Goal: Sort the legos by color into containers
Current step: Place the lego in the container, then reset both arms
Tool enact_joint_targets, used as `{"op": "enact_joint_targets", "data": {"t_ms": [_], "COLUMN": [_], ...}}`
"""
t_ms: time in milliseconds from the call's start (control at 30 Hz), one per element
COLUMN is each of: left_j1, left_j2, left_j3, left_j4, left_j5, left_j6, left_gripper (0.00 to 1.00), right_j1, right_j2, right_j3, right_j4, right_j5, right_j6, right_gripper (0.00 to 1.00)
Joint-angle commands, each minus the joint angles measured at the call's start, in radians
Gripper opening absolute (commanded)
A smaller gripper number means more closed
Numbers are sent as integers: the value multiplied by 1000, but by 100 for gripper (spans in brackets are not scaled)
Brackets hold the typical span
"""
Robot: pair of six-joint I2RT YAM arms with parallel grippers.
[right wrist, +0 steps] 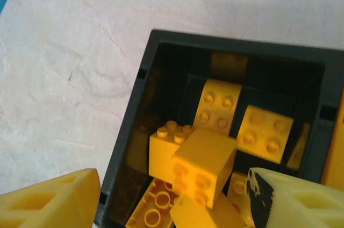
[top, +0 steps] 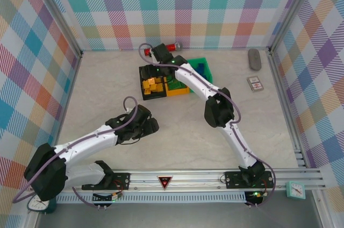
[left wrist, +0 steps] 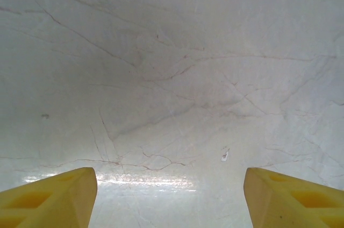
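Pale marbled worktop is enclosed by pastel checked walls. Left pincer stands spread over bare surface, near left. Right pincer stands spread above black bin holding yellow bricks, far centre, beside orange bin.

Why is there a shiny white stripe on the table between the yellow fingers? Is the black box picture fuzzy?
Left wrist view: the stripe is light glaring off the glossy marbled tabletop, by the left gripper. Right wrist view: the yellow studded plastic bricks look sharp, and the black rectangular plastic bin is dark with shadow inside.
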Motion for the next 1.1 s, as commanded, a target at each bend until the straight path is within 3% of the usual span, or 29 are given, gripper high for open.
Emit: {"op": "enact_joint_targets", "data": {"t_ms": [0, 300, 333, 600, 867, 1067], "left_j1": [-7, 32, 46, 191, 375, 457], "left_j2": [-40, -72, -88, -159, -196, -182], "left_j3": [-12, 50, 52, 102, 114, 41], "left_j4": [-69, -197, -196, -205, -140, 54], "left_j5": [-85, -245, -257, -322, -346, -472], "left_j6": [29, 97, 101, 179, 263, 355], "left_gripper": [76, 79, 84, 100, 100, 100], "right_j1": [-4, -4, -4, -26, -200, -296], "right_j2": [-102, -639, -699, -1123, -1444, -1547], "right_j3": [-91, -808, -883, -1356, -1670, -1921], "right_j4": [-20, 212, 229, 313, 418, 801], "right_j5": [-16, 138, 169, 406, 510, 565], "right_j6": [-15, -137, -149, -184, -189, -288], "right_gripper": [74, 76, 77, 78, 81, 91]}}
